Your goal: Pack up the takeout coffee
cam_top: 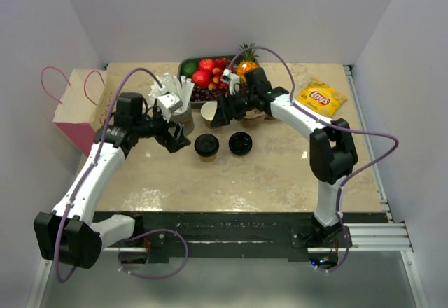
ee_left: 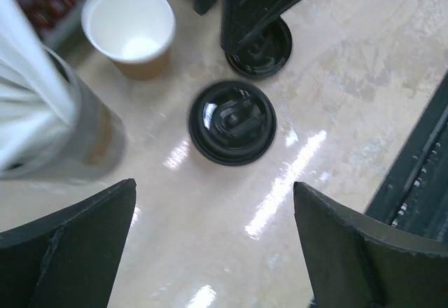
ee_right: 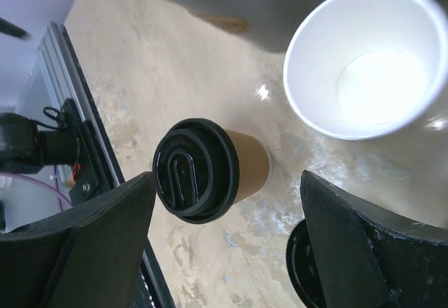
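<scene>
The takeout coffee (cam_top: 206, 146), a brown paper cup with a black lid, stands upright mid-table. It shows in the left wrist view (ee_left: 232, 121) and the right wrist view (ee_right: 203, 170). My left gripper (cam_top: 178, 140) is open and empty just left of it; in its own view the left gripper (ee_left: 217, 245) is short of the cup. My right gripper (cam_top: 218, 115) is open and empty above and behind the cup; in its own view the right gripper (ee_right: 227, 245) has the cup near its left finger, not touching.
A lidless paper cup (cam_top: 209, 114) stands behind the coffee. A loose black lid (cam_top: 240, 143) lies to its right. A grey holder of white packets (cam_top: 179, 103) is at the left, a pink bag (cam_top: 77, 105) at the far left, a fruit tray (cam_top: 206, 71) and a chips bag (cam_top: 320, 98) at the back.
</scene>
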`<state>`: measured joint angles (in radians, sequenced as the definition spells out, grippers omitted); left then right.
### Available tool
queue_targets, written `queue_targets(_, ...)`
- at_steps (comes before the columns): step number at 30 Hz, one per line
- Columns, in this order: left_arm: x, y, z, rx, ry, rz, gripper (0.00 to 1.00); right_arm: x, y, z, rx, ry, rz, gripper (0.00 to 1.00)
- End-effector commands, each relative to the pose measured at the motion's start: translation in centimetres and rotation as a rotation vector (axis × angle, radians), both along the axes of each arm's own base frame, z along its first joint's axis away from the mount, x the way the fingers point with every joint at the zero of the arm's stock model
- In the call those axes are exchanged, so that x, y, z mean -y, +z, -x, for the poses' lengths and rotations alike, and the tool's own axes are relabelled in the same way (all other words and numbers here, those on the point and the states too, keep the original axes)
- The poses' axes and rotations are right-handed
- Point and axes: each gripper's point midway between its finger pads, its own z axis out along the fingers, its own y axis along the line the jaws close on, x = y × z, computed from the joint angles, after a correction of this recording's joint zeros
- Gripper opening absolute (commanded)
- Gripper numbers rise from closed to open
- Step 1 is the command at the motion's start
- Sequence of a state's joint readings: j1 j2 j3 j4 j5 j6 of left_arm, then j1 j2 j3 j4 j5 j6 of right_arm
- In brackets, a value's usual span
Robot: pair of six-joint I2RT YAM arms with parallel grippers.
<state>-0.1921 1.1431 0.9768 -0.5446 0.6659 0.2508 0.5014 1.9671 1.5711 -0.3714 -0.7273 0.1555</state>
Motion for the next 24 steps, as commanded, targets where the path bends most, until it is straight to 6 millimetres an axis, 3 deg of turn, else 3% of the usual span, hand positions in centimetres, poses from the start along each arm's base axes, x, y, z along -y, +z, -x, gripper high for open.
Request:
queue_targets(1,-1.9,7.7,-1.8,0.273,0.000,-0.128,0.98,1.9,6.2,-2.1,0.145,-0.033,-0.072,0.86)
queue_targets(4,-4.6,13.5,-4.3,0.442,0.161,-0.189,0.99,3.3,8.3,-2.8,0.204,-0.069,-0.081,0.85)
queue_targets(5,-6.3,14.7,-5.5,0.471,0.265,-0.223,1.00,3.6,8.9,-2.9,0.222,-0.079,-0.080,0.84)
queue_targets(6,-7.1,17.6,-6.1,0.519,0.334,-0.200,1.00,4.0,9.8,-3.3,0.256,-0.085,-0.075,0.83)
queue_targets(8,-10.0,19.6,-8.4,0.555,0.475,-0.234,1.00,4.6,10.9,-3.2,0.284,-0.098,-0.054,0.82)
queue_targets(9,-11.0,22.2,-8.8,0.602,0.537,-0.230,1.00,4.7,11.7,-3.3,0.318,-0.094,-0.050,0.81)
queue_targets(11,-13.7,23.8,-10.2,0.635,0.663,-0.276,1.00,5.4,12.5,-3.3,0.346,-0.115,-0.022,0.81)
queue_targets(12,-14.6,25.6,-10.3,0.670,0.713,-0.289,1.00,5.6,12.9,-3.4,0.367,-0.118,-0.005,0.80)
queue_targets(14,-16.9,24.9,-11.2,0.612,0.806,-0.372,0.99,6.4,13.3,-2.9,0.383,-0.111,0.031,0.80)
queue_targets(15,-17.7,25.8,-11.2,0.615,0.848,-0.369,1.00,6.7,13.4,-2.8,0.416,-0.094,0.052,0.80)
queue_targets(16,-19.1,25.5,-11.2,0.593,0.891,-0.380,1.00,7.1,13.1,-2.3,0.406,-0.086,0.076,0.80)
queue_targets(18,-19.6,25.5,-10.9,0.584,0.927,-0.336,1.00,7.9,13.1,-2.4,0.427,-0.072,0.118,0.79)
queue_targets(19,-20.9,26.6,-10.2,0.615,0.971,-0.317,1.00,8.1,12.7,-2.3,0.415,-0.069,0.133,0.79)
queue_targets(22,-21.7,27.3,-9.7,0.639,1.024,-0.297,1.00,9.7,13.2,-3.3,0.438,-0.129,0.164,0.76)
queue_targets(24,-21.7,27.6,-9.6,0.637,1.033,-0.276,1.00,12.3,11.9,-5.0,0.456,-0.191,0.265,0.73)
